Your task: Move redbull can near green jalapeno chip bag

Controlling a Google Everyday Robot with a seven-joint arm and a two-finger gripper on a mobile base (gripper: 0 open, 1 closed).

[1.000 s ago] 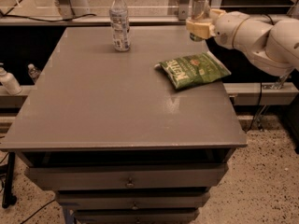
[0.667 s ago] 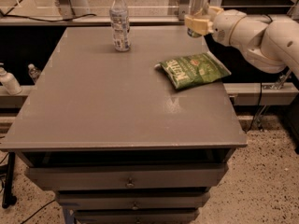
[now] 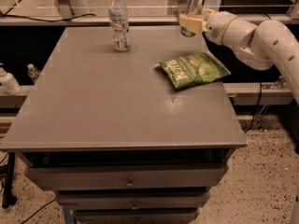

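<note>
While the bag (image 3: 194,69) lies flat near the right edge of the table (image 3: 117,106), the can (image 3: 193,10) is up at the far right corner, held around its lower half by the gripper (image 3: 190,23), whose pale fingers are closed on it from the right side. Over the last second the arm (image 3: 261,36) has drawn gripper and can a little to the left at about the same height. The can now leans a touch, and its base is well clear of the surface. That small shift suggests the grasp is made and the carry is well under way. The can is already fairly near the bag but remains apart from it, beyond the bag's far side. The bottle (image 3: 119,22) stands well to the left along the far edge, out of the path. What is left, as I judge it, is a short move toward the near side and a set-down just beside the bag, upright, without pressing on the crinkly packet.
</note>
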